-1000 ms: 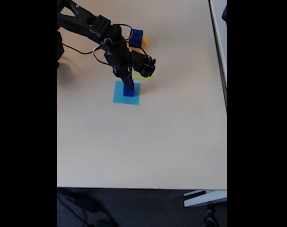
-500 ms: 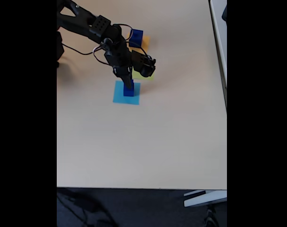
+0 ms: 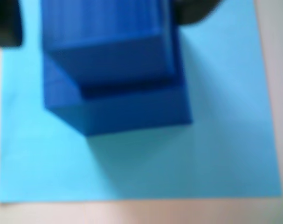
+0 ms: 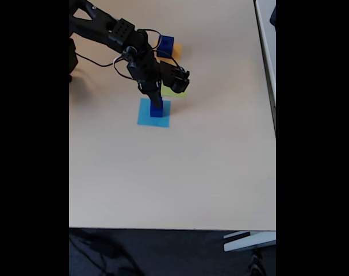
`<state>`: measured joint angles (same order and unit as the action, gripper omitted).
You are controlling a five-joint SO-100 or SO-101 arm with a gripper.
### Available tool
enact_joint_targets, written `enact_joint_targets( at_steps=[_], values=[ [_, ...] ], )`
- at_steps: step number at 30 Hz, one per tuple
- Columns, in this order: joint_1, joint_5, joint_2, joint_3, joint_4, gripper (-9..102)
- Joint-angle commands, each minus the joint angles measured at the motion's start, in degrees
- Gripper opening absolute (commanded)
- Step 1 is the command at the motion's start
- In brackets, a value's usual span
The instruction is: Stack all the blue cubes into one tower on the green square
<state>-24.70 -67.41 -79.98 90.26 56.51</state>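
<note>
Looking down through the wrist view, a blue cube (image 3: 108, 70) is seen right between the jaws, with the dark finger pads (image 3: 6, 23) showing at the top corners on either side of it. The cube sits on another blue cube, which is on the light-blue paper square (image 3: 178, 163), roughly in its upper-left part, and appears to be touching the paper. Whether the jaws are actually squeezing it or just bracketing it can't be told; the view is blurry and the contact faces are hidden.

In the fixed view the arm is bent down over that spot, and the same stack (image 4: 156, 109) is picked out below the jaws (image 4: 156, 102) on the light-blue square (image 4: 153, 113). A third blue cube (image 4: 165, 45) is parked on the orange-yellow square (image 4: 175, 50), well beyond the jaws toward the far edge of the table (image 4: 174, 172). The green square (image 4: 173, 91) lies just behind the jaws, partly covered by the wrist, and nothing blue can be made out on it.

So it's judged that the tower hasn't been started on the green square, and this cube is being lined up for a grab. The straddle makes sense: fingers either side of flat faces, so a lift stays square. A short hop back to the green paper would be needed.
</note>
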Motion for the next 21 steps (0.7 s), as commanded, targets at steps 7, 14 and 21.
enact_joint_targets(
  at_steps=[7,14,21],
  values=[
    [0.09,1.05,-2.72,0.70,-1.76,16],
    [-0.18,1.76,-2.55,0.97,-2.20,16],
    [-0.18,1.58,-2.64,0.88,-2.11,16]
  ],
)
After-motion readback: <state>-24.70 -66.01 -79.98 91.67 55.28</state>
